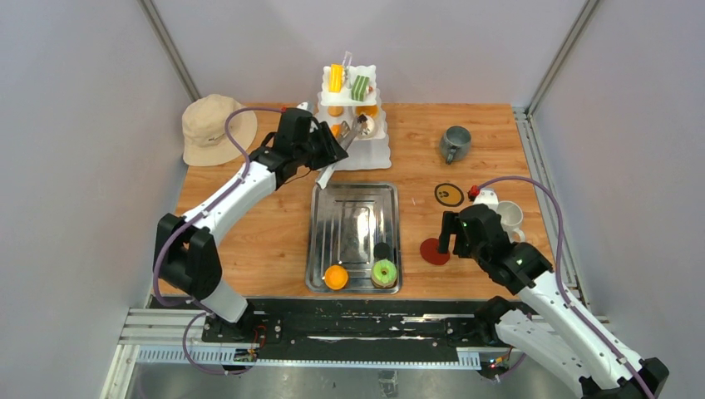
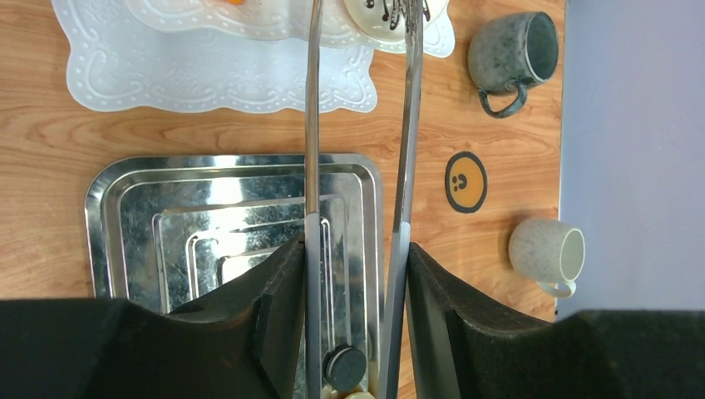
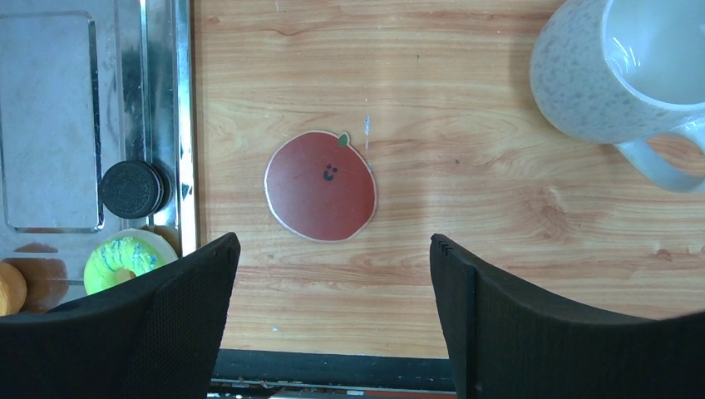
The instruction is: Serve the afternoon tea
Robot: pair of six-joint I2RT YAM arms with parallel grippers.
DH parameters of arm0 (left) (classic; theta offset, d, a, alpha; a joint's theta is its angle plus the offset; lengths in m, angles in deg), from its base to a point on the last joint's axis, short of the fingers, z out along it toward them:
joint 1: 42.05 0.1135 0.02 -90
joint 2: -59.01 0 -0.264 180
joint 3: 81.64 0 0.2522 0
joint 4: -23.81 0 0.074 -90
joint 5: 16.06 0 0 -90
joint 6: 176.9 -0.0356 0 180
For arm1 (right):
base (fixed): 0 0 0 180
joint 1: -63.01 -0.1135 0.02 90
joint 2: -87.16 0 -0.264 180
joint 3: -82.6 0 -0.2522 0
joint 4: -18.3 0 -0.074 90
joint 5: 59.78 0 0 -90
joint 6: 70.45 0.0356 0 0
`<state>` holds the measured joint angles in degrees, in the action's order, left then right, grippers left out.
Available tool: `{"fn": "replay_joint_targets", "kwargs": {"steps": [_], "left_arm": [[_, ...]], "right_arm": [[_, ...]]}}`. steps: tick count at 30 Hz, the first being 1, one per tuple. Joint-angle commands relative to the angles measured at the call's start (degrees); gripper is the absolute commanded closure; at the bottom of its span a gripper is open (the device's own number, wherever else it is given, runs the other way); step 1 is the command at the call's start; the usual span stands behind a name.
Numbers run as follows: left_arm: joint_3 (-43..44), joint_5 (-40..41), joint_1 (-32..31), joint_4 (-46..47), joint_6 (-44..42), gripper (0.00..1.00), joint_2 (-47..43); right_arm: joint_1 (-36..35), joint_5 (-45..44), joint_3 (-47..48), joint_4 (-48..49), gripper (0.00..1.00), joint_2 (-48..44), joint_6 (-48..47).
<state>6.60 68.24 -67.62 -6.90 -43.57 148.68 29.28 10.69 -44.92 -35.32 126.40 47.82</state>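
White pastry [image 2: 374,29] sits under outstretched left arm [image 1: 241,183]'s tongs [image 2: 313,125].

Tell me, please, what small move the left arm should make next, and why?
I would probably lift the tongs in the left gripper clear of the tiered stand and bring them back over the steel tray. Their tips stand apart at a white pastry lying on the stand, while an orange pastry, a green donut and a black cookie wait on the tray.
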Motion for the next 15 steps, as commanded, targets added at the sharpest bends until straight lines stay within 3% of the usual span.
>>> {"fn": "replay_joint_targets", "kwargs": {"steps": [1,15], "left_arm": [[1.7,1.6,0.3,0.4,-1.1,0.52,-3.3],[1.5,2.8,0.2,-5.8,-6.3,0.54,-11.5]], "right_arm": [[-0.4,-0.9,0.1,-1.0,0.16,-0.1,0.6],[-0.4,-0.6,0.2,0.2,0.16,1.5,0.2]]}}
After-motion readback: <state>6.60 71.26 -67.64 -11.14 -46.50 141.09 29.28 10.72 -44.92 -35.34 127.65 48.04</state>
